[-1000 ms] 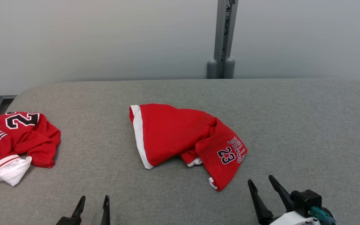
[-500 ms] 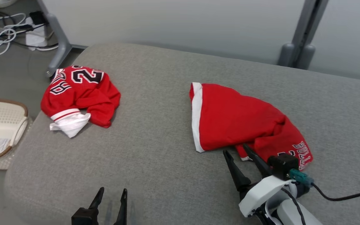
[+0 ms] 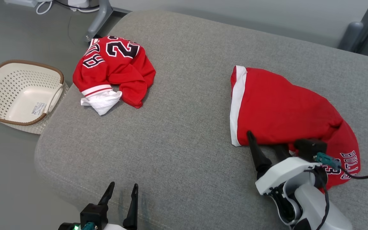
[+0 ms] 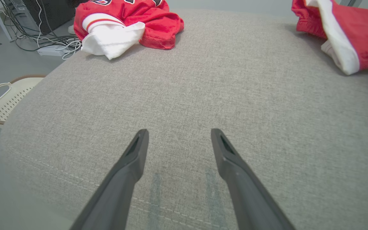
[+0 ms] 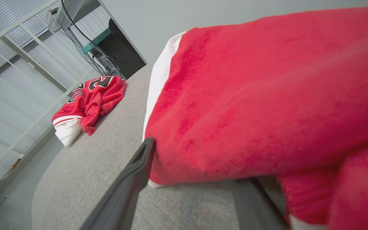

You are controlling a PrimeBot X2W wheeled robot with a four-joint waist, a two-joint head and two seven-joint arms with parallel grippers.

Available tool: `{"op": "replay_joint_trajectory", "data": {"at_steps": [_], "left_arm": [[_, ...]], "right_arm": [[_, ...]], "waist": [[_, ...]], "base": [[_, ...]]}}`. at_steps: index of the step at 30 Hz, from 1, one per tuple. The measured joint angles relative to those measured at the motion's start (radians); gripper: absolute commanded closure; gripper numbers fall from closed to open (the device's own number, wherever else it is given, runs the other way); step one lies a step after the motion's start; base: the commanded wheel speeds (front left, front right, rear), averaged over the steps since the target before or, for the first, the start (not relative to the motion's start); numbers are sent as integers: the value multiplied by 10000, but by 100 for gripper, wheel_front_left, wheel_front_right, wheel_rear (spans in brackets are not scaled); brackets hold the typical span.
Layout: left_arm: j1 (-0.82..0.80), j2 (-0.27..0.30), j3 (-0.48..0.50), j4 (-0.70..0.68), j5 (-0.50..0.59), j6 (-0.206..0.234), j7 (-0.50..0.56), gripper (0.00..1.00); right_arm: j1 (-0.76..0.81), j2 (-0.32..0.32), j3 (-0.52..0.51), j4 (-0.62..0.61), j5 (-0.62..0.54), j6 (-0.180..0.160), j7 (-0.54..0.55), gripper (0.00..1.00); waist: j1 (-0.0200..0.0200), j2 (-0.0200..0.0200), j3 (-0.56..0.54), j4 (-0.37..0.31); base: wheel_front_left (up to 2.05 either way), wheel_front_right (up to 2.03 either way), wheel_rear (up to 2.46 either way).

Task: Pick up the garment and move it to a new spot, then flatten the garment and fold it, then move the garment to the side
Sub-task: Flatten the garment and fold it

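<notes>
We judge the shorts [image 3: 283, 108] soft, light and floppy, best pinched at the near hem, where our right jaws stand open, as do our left jaws.

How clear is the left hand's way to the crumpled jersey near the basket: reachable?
Probably yes. The left hand is open over bare grey padding, and nothing lies between it and the crumpled jersey. The red shorts sit well off to its right. It's a long stretch, though.
</notes>
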Motion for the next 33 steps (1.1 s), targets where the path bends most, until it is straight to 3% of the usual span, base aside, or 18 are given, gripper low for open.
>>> {"op": "replay_joint_trajectory", "data": {"at_steps": [1, 2, 8, 14, 20, 26, 27, 33], "left_arm": [[-50, -4, -38, -8, -23, 27, 0, 0], [-68, -6, -56, -15, -25, 29, -2, 0], [-38, -8, 132, 48, -19, 23, 0, 0], [166, -6, 284, 192, 92, -142, 0, 0], [198, -8, 203, 226, 88, -236, 0, 0], [212, -10, 98, 265, 77, -253, 0, 0], [211, -10, 77, 263, 48, -253, 0, 0], [210, -10, 13, 282, 25, -324, 0, 0]], "right_arm": [[-84, 0, -35, -21, 50, 2, -4, 23], [-177, -2, -21, -71, 67, 2, -4, 100], [-120, -8, -6, -888, 610, 0, 6, 100], [32, -130, -257, -1983, 978, 2, 6, 100], [252, -1185, -119, -2366, 1352, 2, 6, 100], [1056, -2326, -293, -1450, 1476, 2, 198, 98], [1140, -2462, -407, -1089, 1296, 2, 192, 0], [1209, -2525, -1250, 174, -255, 2, 71, 0]], "waist": [[0, 0, 55, 25], [0, 0, 95, 35], [0, 0, -68, -345], [0, 0, -541, -1261], [0, 0, -1149, -2453], [0, 0, -1610, -3658], [0, 0, -1662, -3836], [-1, 0, -1832, -4704]], "base": [[0, 0, 0], [0, 0, 0], [0, 0, 0], [0, 0, 0], [0, 0, 0], [0, 0, 0], [0, 0, 0], [0, 0, 0]]}}
